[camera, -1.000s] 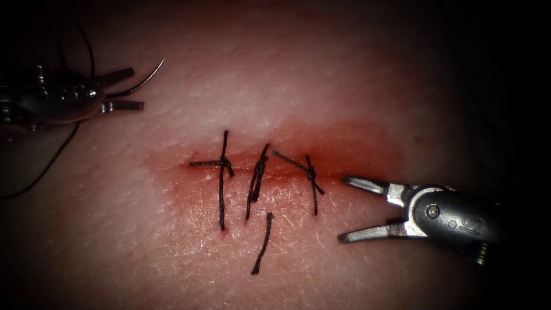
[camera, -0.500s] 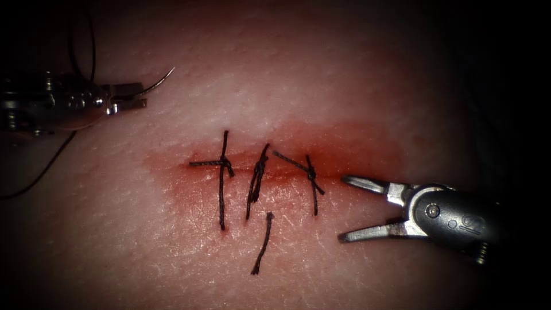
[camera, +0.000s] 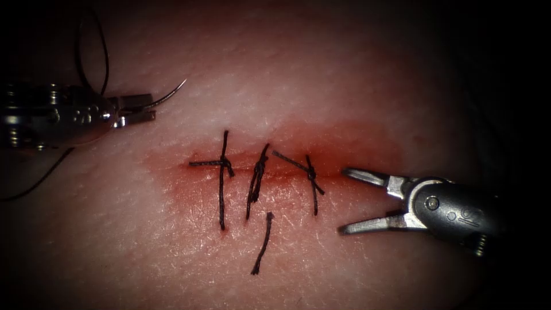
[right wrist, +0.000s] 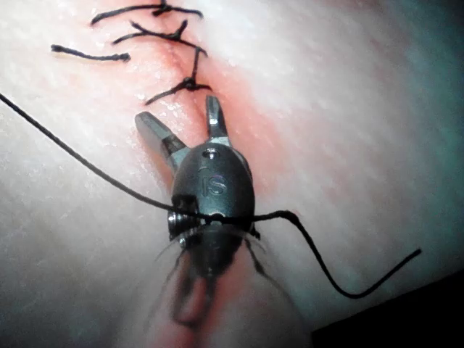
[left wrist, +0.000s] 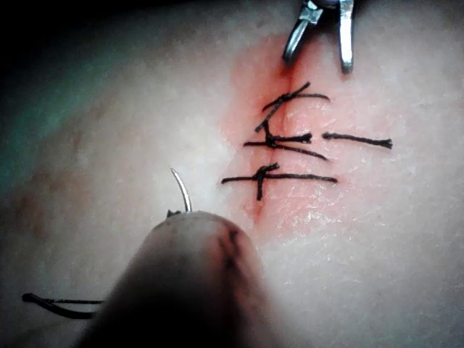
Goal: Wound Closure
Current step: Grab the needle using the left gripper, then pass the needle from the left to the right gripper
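Three stitches [camera: 258, 178] cross the cut [camera: 270, 171] on the tissue [camera: 321, 86], and a loose cut end [camera: 263, 243] of thread lies nearest, below the middle stitch and apart from it. Next back, at the cut's right end, the right tool [camera: 345, 200] has its jaws spread wide with nothing between them; one tip sits on the red fluid [camera: 356, 149] by the cut line, the other below it. In the right wrist view the same tool [right wrist: 181, 119] stands open just short of the nearest stitch, and a strand of thread [right wrist: 87, 167] lies across its wrist. Farther off, well left of the cut, the left tool [camera: 150, 109] has its jaws closed on the needle [camera: 171, 93] at about the middle of its curve. The needle is clear of the tissue, its point rising up and to the right. Thread [camera: 92, 51] loops up behind the left tool and trails off below it to the left.
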Controlling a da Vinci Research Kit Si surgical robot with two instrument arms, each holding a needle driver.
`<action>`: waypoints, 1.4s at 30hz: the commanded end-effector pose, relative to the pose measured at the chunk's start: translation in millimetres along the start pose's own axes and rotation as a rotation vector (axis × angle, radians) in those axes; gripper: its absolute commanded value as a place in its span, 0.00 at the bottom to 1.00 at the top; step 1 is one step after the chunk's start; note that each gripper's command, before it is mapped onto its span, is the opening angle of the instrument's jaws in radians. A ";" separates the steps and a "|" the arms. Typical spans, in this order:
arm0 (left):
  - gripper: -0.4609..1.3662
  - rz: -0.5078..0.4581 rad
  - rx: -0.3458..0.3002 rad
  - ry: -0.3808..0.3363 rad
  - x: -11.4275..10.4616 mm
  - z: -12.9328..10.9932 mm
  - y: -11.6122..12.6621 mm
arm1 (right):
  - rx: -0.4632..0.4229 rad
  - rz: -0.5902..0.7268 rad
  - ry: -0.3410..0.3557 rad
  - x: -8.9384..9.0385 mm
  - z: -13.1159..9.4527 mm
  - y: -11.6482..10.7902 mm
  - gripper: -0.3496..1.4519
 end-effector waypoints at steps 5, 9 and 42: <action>0.06 -0.015 -0.080 0.138 1.5 -1.3 0.6 | -0.009 0.010 0.006 -0.2 0.0 0.5 0.71; 0.06 -0.002 -0.085 0.143 2.7 -1.9 1.2 | -0.015 0.019 0.011 -0.3 -0.1 0.8 0.71; 0.06 0.185 -0.283 0.698 12.6 -5.2 7.5 | -0.078 0.428 0.113 2.3 -0.3 5.7 0.63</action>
